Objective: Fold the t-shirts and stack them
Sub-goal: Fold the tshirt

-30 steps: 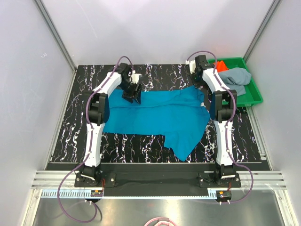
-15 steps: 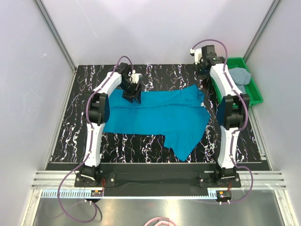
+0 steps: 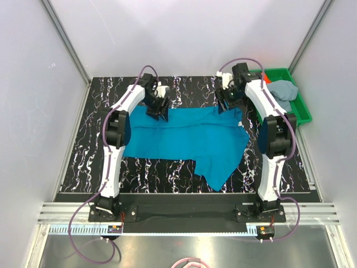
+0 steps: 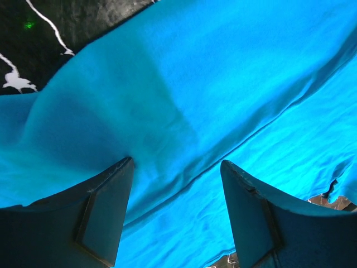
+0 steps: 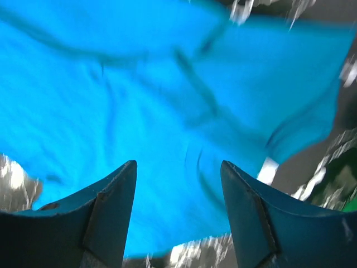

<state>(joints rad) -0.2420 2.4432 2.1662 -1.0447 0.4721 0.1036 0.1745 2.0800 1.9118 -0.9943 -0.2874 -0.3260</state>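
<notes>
A teal-blue t-shirt (image 3: 184, 138) lies spread across the black marbled table (image 3: 95, 156), one sleeve hanging toward the near edge. My left gripper (image 3: 158, 109) hovers open over the shirt's far left edge; in its wrist view the cloth (image 4: 223, 95) fills the frame between the parted fingers (image 4: 109, 206). My right gripper (image 3: 227, 102) is open above the shirt's far right edge, with blurred blue cloth (image 5: 139, 106) below its fingers (image 5: 248, 218). A grey-blue t-shirt (image 3: 281, 90) and an orange-red t-shirt (image 3: 266, 78) lie in the green tray (image 3: 301, 111).
The green tray sits at the table's far right corner. White walls with metal rails close in the table on three sides. Bare marbled tabletop (image 3: 162, 173) shows to the left and in front of the shirt.
My right arm rose above the blue shirt's far right edge, and its gripper opened. The left gripper stayed in place.
</notes>
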